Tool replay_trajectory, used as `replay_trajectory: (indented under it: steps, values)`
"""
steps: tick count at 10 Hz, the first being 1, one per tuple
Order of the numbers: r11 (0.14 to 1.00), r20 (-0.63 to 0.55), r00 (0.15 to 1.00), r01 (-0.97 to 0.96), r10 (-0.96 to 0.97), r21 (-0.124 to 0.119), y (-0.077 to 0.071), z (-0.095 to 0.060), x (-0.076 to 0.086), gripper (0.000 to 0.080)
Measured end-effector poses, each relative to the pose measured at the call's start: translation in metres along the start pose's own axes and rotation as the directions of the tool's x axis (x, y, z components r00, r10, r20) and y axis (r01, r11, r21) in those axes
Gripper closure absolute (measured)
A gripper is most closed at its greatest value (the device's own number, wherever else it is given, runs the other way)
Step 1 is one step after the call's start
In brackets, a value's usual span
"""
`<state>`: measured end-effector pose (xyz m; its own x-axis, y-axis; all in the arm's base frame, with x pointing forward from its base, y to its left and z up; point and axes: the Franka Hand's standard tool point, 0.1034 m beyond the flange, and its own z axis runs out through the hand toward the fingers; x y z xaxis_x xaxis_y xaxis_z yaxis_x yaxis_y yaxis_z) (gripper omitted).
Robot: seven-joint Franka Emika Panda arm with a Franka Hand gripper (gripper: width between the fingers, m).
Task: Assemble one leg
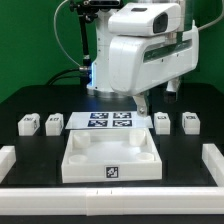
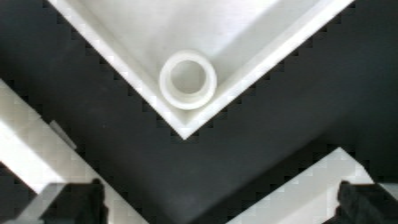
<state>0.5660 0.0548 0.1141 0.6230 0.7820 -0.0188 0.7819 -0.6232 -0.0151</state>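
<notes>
The large white tray (image 1: 110,165) lies at the table's middle front. Four small white legs with tags stand behind it in a row: two on the exterior view's left (image 1: 28,123) (image 1: 52,122) and two on its right (image 1: 162,122) (image 1: 187,122). My gripper (image 1: 142,104) hangs high by the tray's near right corner, apart from every leg. In the wrist view the gripper (image 2: 217,205) is open and empty, with dark fingertips (image 2: 71,205) at both edges. That view shows one tray corner (image 2: 107,45) with its round socket (image 2: 187,80). No leg shows in the wrist view.
The marker board (image 1: 110,121) lies flat between the two pairs of legs, just behind the tray. Low white walls border the table on the exterior view's left (image 1: 8,160), right (image 1: 212,160) and front (image 1: 110,200). The arm's bulky white body (image 1: 140,50) fills the back.
</notes>
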Motion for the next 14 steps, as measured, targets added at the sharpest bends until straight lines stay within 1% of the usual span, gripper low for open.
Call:
replay_trajectory:
  steps: [12, 13, 14]
  values:
    - [1.0, 0.002, 1.0, 0.007, -0.007, 0.003, -0.001, 0.002, -0.001, 0.015]
    - [0.999, 0.0, 0.999, 0.042, -0.042, 0.001, -0.002, 0.005, -0.004, 0.015]
    - [0.998, 0.002, 0.998, 0.056, -0.056, 0.001, -0.017, 0.018, -0.025, 0.015]
